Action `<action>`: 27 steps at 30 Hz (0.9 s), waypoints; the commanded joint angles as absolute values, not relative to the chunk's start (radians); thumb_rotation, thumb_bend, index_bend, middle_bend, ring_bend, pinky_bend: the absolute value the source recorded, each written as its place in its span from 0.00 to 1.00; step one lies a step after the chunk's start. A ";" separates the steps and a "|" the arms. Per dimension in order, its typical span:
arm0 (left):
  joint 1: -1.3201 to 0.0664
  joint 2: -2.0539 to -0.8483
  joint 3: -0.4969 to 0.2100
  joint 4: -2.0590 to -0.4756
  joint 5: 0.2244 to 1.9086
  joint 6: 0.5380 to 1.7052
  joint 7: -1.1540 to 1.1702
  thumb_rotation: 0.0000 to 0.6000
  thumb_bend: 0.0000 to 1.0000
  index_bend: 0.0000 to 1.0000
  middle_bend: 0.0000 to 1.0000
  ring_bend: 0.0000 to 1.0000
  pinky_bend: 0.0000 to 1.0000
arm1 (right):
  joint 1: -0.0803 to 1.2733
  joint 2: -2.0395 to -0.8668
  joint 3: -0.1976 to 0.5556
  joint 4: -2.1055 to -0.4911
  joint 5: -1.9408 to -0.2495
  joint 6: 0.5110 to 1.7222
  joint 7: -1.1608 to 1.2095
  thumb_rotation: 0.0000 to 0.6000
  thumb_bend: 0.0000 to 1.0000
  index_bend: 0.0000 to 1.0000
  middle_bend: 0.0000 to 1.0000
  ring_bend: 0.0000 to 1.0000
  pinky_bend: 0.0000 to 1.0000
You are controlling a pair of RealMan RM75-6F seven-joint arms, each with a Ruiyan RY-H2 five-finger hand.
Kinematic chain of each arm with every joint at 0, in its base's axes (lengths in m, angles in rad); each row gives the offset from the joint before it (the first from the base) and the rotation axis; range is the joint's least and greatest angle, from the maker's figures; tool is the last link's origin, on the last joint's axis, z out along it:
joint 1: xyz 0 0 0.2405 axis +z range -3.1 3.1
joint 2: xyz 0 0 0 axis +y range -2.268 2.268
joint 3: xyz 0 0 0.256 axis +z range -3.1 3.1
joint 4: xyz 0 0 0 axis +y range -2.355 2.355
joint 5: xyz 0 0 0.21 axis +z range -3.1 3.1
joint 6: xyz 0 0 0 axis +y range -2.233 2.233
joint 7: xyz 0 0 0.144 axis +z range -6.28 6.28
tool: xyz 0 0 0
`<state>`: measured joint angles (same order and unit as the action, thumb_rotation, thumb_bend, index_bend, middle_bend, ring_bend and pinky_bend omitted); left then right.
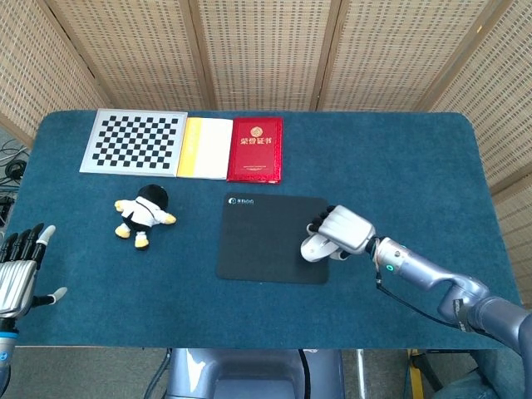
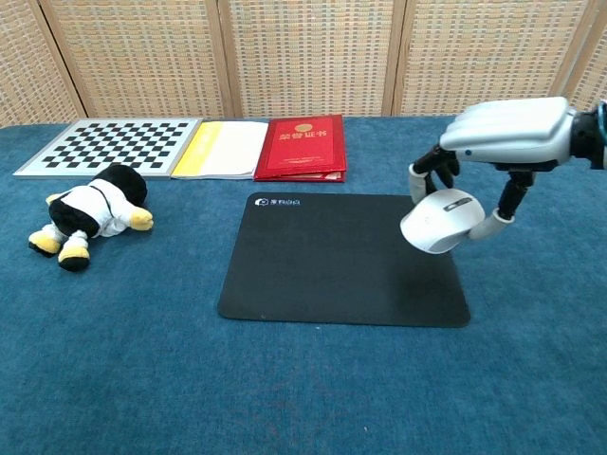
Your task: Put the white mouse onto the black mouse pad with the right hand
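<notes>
The black mouse pad lies at the table's middle. My right hand grips the white mouse from above and holds it in the air, tilted, over the pad's right edge. The chest view shows a gap between the mouse and the pad. My left hand is open at the table's front left edge, fingers spread, holding nothing; the chest view does not show it.
A plush doll lies left of the pad. At the back stand a checkerboard, a yellow booklet and a red certificate book.
</notes>
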<state>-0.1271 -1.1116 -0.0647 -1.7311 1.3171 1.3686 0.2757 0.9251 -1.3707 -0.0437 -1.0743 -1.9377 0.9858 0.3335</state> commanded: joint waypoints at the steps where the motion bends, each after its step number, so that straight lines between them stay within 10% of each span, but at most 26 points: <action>1: -0.135 -1.119 -0.074 -1.721 1.290 1.354 0.285 1.00 0.00 0.00 0.00 0.00 0.00 | 1.009 -1.379 -0.086 -1.052 -2.025 1.004 0.358 1.00 1.00 0.55 0.59 0.46 0.41; 27: -0.168 -1.134 -0.106 -1.678 1.166 1.307 0.292 1.00 0.00 0.00 0.00 0.00 0.00 | 1.246 -1.706 -0.245 -0.524 -2.145 1.030 0.439 1.00 1.00 0.56 0.56 0.41 0.42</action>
